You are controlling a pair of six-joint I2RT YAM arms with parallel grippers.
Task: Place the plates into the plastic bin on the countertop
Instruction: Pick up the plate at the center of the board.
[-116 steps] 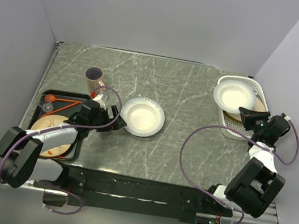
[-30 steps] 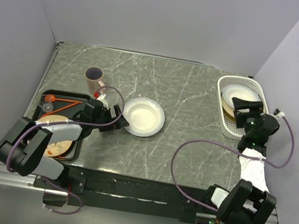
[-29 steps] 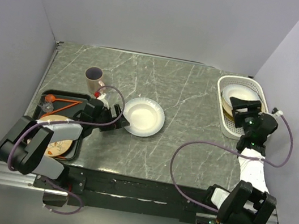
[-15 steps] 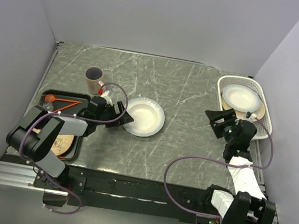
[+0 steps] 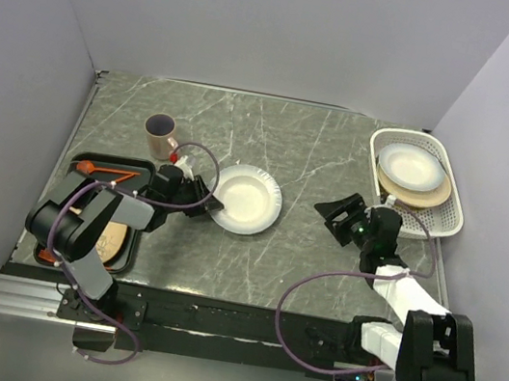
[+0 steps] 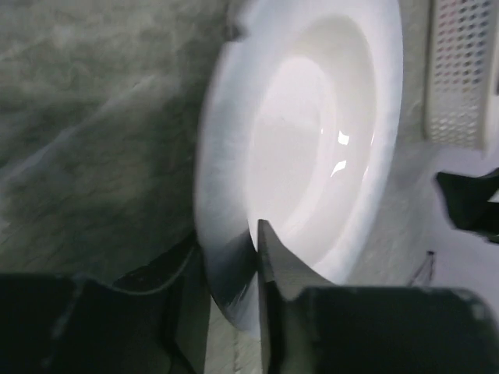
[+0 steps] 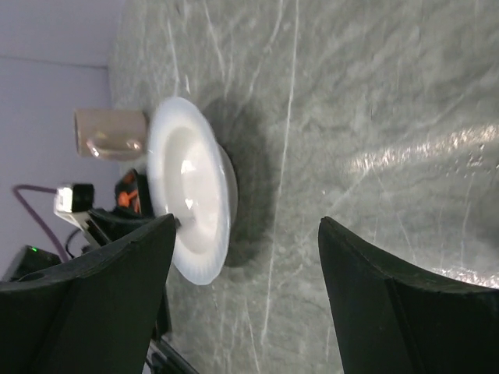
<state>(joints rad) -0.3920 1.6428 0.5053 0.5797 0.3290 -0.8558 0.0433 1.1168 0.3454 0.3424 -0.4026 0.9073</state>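
The left pincer [image 5: 207, 204] [image 6: 230, 243] is pinching the near left rim of a white plate [image 5: 248, 199] [image 6: 312, 140]. In the left wrist view one finger [image 6: 273, 261] lies on the inner slope of the rim and the other sits dark beneath it, with the rim between them. The plate rests on the surface [image 5: 283, 137] near its middle, well apart from the bin [image 5: 440, 225]. That side of the plate looks slightly raised, though I cannot tell for sure.

The right pincer [image 5: 334, 214] [image 7: 245, 226] is spread wide and holds nothing. It hangs over bare surface [image 7: 351, 93] between the plate and the bin, pointing left at the plate. In its own view the white plate [image 7: 191, 199] shows between the two fingers, and the left arm's fingers are at the plate's far edge.

Beyond the left arm, a beige mug [image 5: 158, 135] [image 7: 109, 132] stands upright behind the plate and just to its left, not touching it. A black tray [image 5: 130, 250] lies at the left edge, carrying a beige plate [image 5: 113, 233] partly hidden by the arm, and some orange pieces [image 5: 92, 166] at its far end.

At the far right corner, the white lattice bin [image 6: 460, 78] holds a second white plate [image 5: 413, 165], which sits on top of a tan plate [image 5: 436, 196].
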